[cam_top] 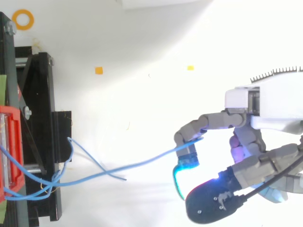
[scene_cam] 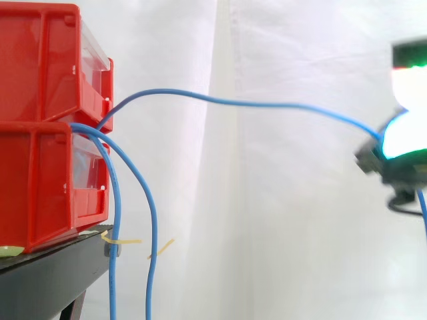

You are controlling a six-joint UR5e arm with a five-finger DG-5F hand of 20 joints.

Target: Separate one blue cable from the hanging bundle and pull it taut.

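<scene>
Several blue cables come out between two stacked red bins (scene_cam: 40, 120) at the left. Two hanging cables (scene_cam: 152, 220) drop straight down past the stand. One blue cable (scene_cam: 267, 103) is drawn apart from them and runs right in a shallow arc to my hand (scene_cam: 407, 143) at the right edge. From above, that cable (cam_top: 142, 163) leads from the bin (cam_top: 8, 151) to my hand (cam_top: 255, 161), whose curled fingers (cam_top: 191, 137) pinch it. The cable's tail curls down below the fingers. A loose cable end (cam_top: 124, 178) lies under the pulled cable.
The bins stand on a black stand (scene_cam: 47, 280), whose frame (cam_top: 45, 118) lies along the left of the top view. Yellow tape strips (scene_cam: 123, 240) hang at the stand's edge. An orange ring (cam_top: 22, 19) and small orange markers (cam_top: 98, 70) lie on the white floor. A white curtain (scene_cam: 280, 233) is behind.
</scene>
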